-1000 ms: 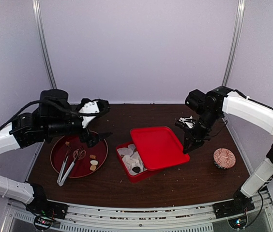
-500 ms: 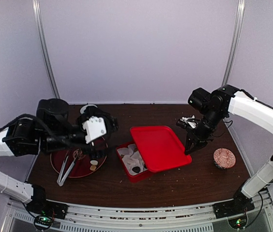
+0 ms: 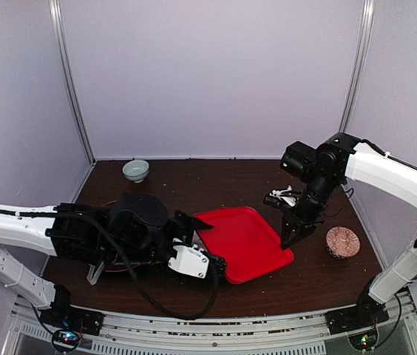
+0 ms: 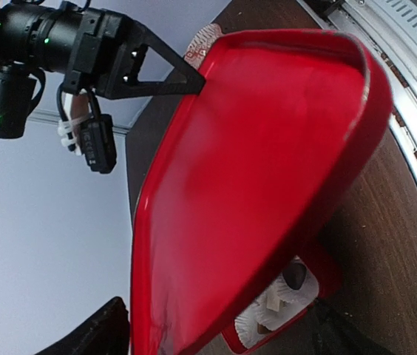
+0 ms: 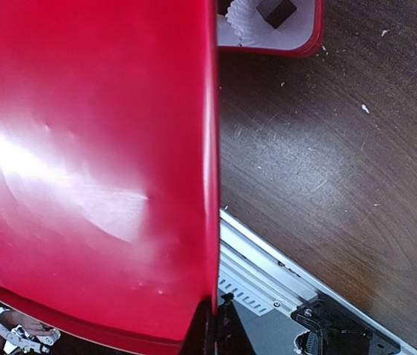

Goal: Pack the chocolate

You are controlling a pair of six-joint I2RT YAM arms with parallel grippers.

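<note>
A red lid (image 3: 247, 240) lies tilted over the red box (image 4: 319, 275), which the top view hides. My right gripper (image 3: 288, 238) is shut on the lid's right edge (image 5: 210, 222). My left gripper (image 3: 210, 263) is open at the lid's near-left corner, and the lid (image 4: 253, 163) passes between its wide-apart fingers (image 4: 97, 333). Under the raised lid, the chocolate sits in white paper cups (image 4: 256, 319): a dark piece (image 4: 295, 274) and a pale piece (image 4: 274, 300). The right wrist view shows a dark cube (image 5: 276, 11) in the box corner (image 5: 308, 41).
My left arm (image 3: 120, 233) covers the round tray; one end of the metal tongs (image 3: 92, 277) pokes out beside it. A small pale bowl (image 3: 135, 169) stands at the back left. A patterned dish (image 3: 342, 241) sits right of the lid. The table's metal front rail (image 5: 282, 285) is close.
My left arm has swung from the round tray across to the lid's near-left corner, hiding the box in the top view. The lid has shifted over the box, still held by my right gripper.
</note>
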